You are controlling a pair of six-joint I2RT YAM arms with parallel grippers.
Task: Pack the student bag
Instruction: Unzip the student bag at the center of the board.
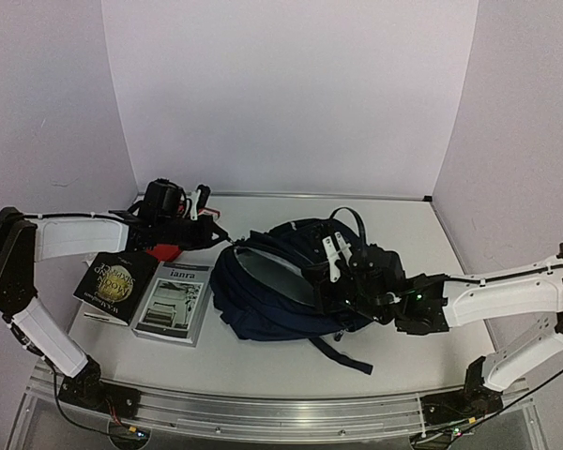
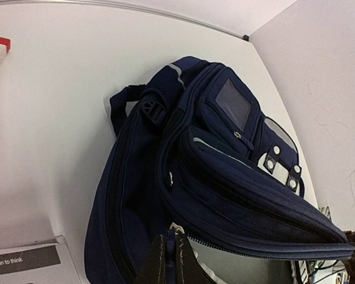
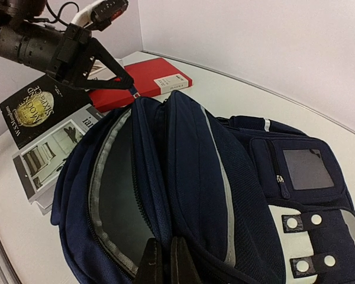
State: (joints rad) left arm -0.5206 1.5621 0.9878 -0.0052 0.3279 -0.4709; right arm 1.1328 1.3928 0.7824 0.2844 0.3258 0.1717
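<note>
- The bag point(image 1: 263, 300) lies on its side in the middle of the bench point(image 1: 408, 234), between the two arms, with its main compartment unzipped and gaping.
- The grey lining point(image 3: 115, 183) shows inside the opening (the right wrist view looks straight down into it).
- The left hand point(image 2: 170, 253) has its fingers pressed together on a small blue tab at the bag's zipper edge, at the end of the opening nearest the books.
- In the right wrist view that same hand comes in from the upper left, and its fingers meet in a point at the bag's rim.
- The right hand point(image 3: 164, 261) is at the opposite end of the opening, with its fingers drawn close and pinching the bag's rim between them.
- The bag's front pockets face away from the left arm; a clear window pocket point(image 2: 234, 103) and a grey patch with snaps point(image 3: 310, 239) show there.
- One dark strap point(image 1: 342, 354) trails from the bag over the bench toward the near edge.
- Three books lie left of the bag: a black book point(image 1: 115, 284) with gold lettering, a grey book point(image 1: 174, 302) just beside it on the bag's side, and a red book point(image 3: 143, 81) behind them, partly under the left hand.
</note>
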